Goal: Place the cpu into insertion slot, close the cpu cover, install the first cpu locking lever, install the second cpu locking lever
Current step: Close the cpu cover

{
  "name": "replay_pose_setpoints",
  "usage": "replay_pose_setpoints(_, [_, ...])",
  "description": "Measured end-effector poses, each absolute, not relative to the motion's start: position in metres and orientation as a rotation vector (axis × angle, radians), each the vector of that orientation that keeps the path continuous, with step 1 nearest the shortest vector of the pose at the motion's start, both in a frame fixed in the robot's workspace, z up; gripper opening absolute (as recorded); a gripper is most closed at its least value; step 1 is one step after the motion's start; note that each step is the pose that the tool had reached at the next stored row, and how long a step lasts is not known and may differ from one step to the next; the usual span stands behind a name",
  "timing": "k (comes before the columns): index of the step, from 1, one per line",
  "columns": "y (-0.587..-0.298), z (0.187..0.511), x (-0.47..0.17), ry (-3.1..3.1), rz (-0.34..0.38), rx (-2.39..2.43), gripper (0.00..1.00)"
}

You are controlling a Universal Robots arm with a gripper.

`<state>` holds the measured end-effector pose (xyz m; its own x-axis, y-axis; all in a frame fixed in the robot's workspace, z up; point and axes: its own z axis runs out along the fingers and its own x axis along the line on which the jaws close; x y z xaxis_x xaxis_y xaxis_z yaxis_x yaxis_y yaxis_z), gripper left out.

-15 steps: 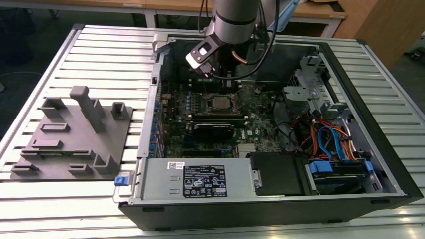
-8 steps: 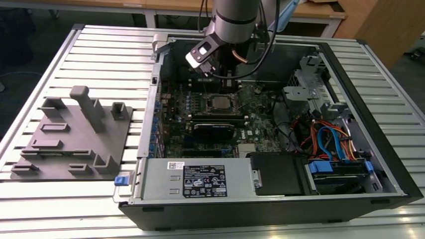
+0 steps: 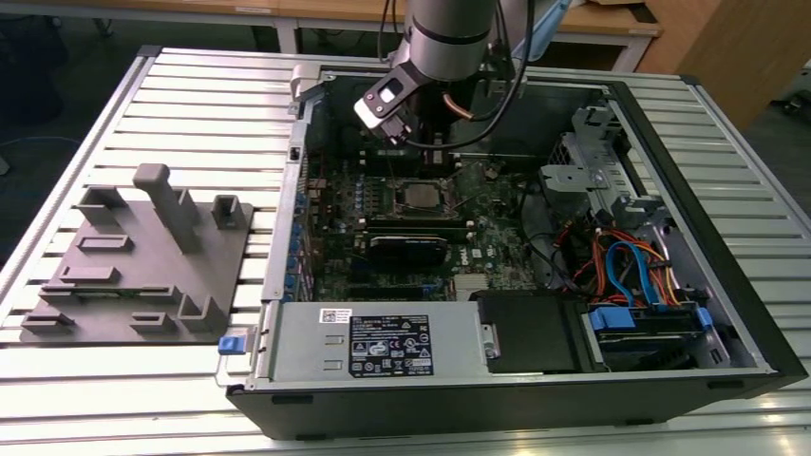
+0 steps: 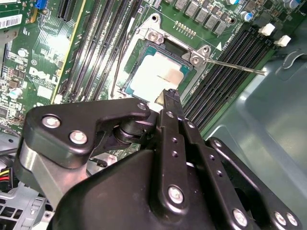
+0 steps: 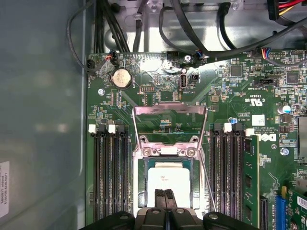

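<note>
The cpu [image 5: 168, 182], a pale square chip, lies flat in the insertion slot [image 5: 142, 184] on the green motherboard. It also shows in the second wrist view as the cpu [image 4: 151, 76] and in the exterior view as the cpu [image 3: 416, 195]. The cpu cover [image 5: 170, 109], a thin silver frame, is swung open and stands beyond the socket's hinge. A thin locking lever [image 4: 235, 66] sticks out sideways, unlatched. My gripper [image 5: 166, 194] is shut, with its black fingertips [image 4: 171, 96] together just above the chip's near edge and nothing visible between them.
Long black memory slots [image 5: 108, 177] flank the socket, with a memory stick [image 5: 249, 179] on one side. Black cables [image 5: 192, 33] run along the case wall. In the exterior view a power supply [image 3: 380, 344], a drive cage [image 3: 595, 180] and a grey fixture plate [image 3: 140, 256] outside the case.
</note>
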<state>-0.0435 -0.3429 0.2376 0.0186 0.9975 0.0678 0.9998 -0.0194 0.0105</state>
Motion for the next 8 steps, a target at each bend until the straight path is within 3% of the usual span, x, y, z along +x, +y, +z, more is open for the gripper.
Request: replay_pose_setpoints(8, [-0.3432, 0.2392, -0.0429, -2.171, -0.087, -2.213, 0.11])
